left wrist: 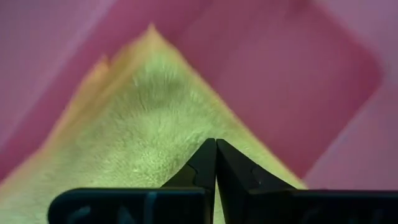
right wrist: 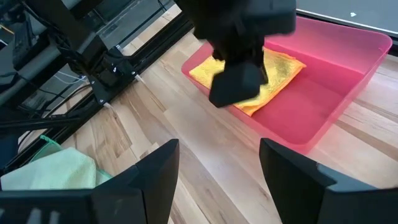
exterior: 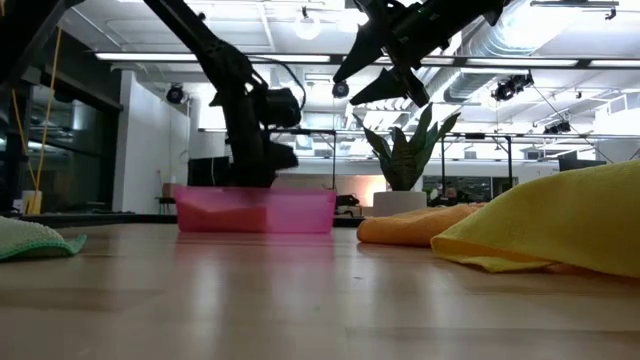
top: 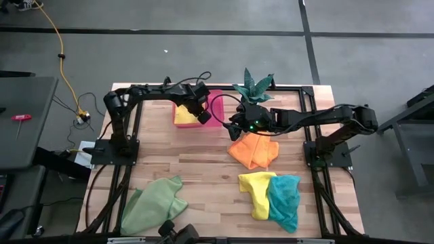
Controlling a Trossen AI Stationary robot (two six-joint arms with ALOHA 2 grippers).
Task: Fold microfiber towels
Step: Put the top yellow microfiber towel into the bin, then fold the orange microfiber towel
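Left gripper [top: 203, 116] fingers together over yellow towel [top: 184, 115] in pink tray [top: 218, 112], right gripper [top: 234, 127] fingers apart beside tray

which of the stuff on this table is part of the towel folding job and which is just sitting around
Part of the job:
yellow towel in tray
orange towel
second yellow towel
teal towel
light green towel
pink tray holding the folded one
left gripper, right gripper

Just sitting around:
potted plant
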